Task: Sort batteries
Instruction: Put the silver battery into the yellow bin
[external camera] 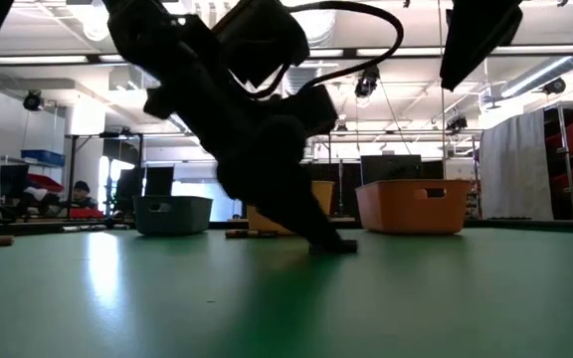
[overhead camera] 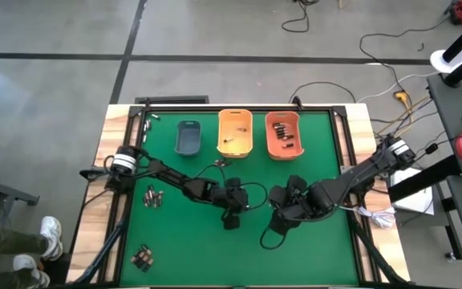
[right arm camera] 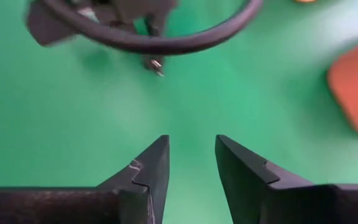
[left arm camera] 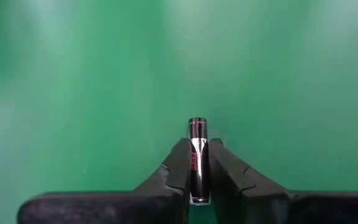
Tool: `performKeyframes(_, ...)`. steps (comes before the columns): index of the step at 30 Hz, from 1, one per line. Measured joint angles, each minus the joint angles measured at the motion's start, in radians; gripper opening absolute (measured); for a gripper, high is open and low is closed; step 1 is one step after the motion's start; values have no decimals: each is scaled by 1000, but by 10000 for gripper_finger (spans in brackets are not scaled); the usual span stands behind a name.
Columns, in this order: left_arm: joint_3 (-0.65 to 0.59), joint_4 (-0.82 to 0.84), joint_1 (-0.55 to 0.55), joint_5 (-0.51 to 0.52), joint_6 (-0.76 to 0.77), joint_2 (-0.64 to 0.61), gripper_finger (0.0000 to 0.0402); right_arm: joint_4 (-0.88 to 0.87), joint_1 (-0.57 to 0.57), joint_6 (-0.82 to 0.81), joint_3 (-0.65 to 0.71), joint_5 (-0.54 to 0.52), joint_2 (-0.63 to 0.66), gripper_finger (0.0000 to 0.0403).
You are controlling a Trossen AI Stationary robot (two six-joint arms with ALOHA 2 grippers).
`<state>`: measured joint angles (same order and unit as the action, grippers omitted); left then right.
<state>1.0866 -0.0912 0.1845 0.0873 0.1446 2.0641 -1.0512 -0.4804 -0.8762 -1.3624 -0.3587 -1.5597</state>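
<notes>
A: Scanning the high view from 9 o'clock across: two small clusters of batteries (overhead camera: 152, 197) lie near the left edge of the green table (overhead camera: 191, 249), one around 9 o'clock, another (overhead camera: 143, 257) toward 7 o'clock.

B: Left arm?

A: It reaches in from 9 o'clock to just left of table centre. In the left wrist view the left gripper (left arm camera: 197, 163) is clamped on a dark battery (left arm camera: 197, 149) with red print, one end poking out past the fingertips (left arm camera: 179, 163). The low view shows the gripper tip down at the mat.

B: Bins?

A: Along the 12 o'clock edge, left to right: grey-blue bin (overhead camera: 188, 137), yellow-orange bin (overhead camera: 235, 133) with a cell or two inside, orange bin (overhead camera: 284, 135) holding several cells.

B: Right arm?

A: It enters from 3 o'clock and ends just right of centre, near the left one. Right gripper (right arm camera: 191, 163): fingers apart, only bare mat between them, nothing held. Beyond them its wrist view shows the other arm's cable loop (right arm camera: 148, 31).
</notes>
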Motion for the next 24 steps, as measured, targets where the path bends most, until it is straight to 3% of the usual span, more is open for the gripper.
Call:
performKeyframes(7,-8,194,-74,38,-58,-280,10,-47,75,135,-82,-9,2,112)
performKeyframes(10,-5,254,-157,38,-79,-420,9,-32,115,172,-99,-18,2,107)
performKeyframes(14,17,322,-331,27,-108,-503,8,5,158,204,-103,-62,0,101)
performKeyframes(19,167,528,-572,-75,-213,-415,8,49,211,266,-116,-60,-1,92)
performKeyframes(24,384,653,-687,-188,-314,-212,8,59,270,304,-157,-60,-1,84)
